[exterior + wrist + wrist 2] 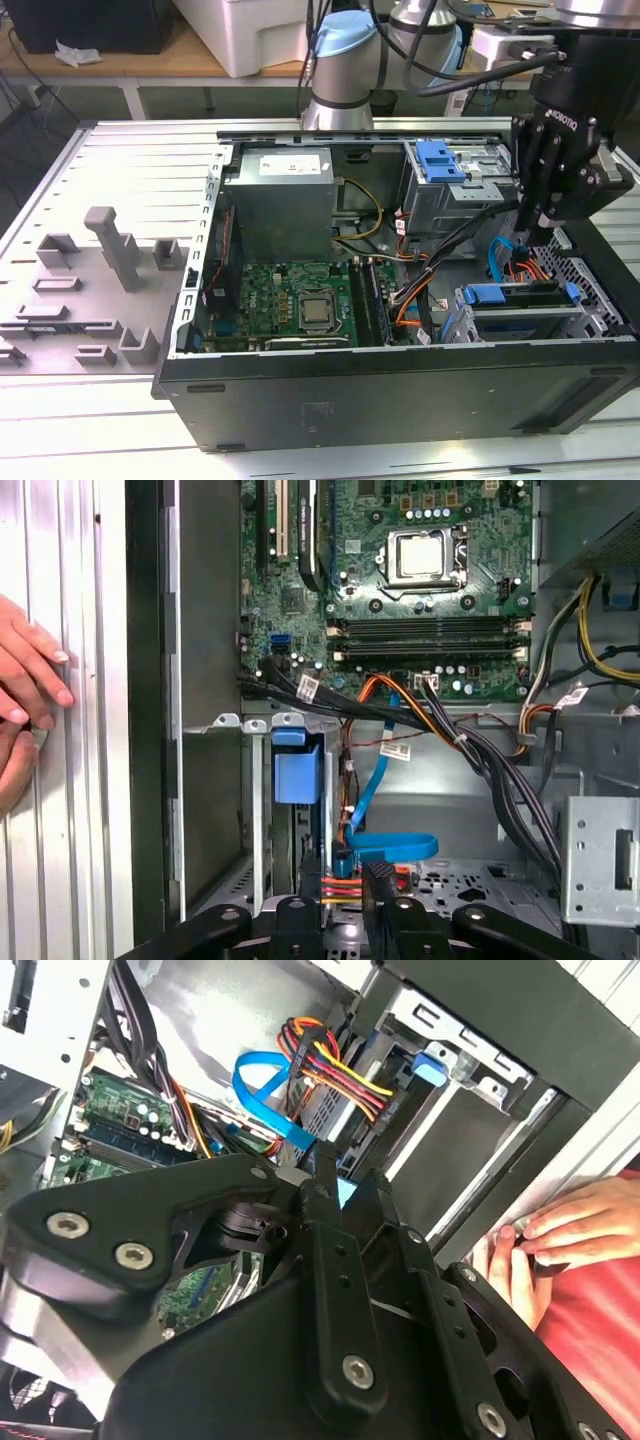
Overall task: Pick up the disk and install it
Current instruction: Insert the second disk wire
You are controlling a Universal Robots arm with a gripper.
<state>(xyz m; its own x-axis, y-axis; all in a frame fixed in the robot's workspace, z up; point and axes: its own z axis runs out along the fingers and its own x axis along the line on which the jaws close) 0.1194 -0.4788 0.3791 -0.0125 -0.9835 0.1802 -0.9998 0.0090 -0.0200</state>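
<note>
One arm's gripper [540,232] is hanging at the exterior view's right, fingers nearly together and seemingly holding nothing (hard to be sure), while the disk [520,297] is sitting just below it in the case's [400,395] lower-right bay, long axis running left-right.

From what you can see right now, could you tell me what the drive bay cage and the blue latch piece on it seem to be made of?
The drive bay cage looks like bare sheet metal: dull grey, with folded edges. The blue latch piece looks like moulded plastic: uniform matte colour, rounded blocky shape.
</note>
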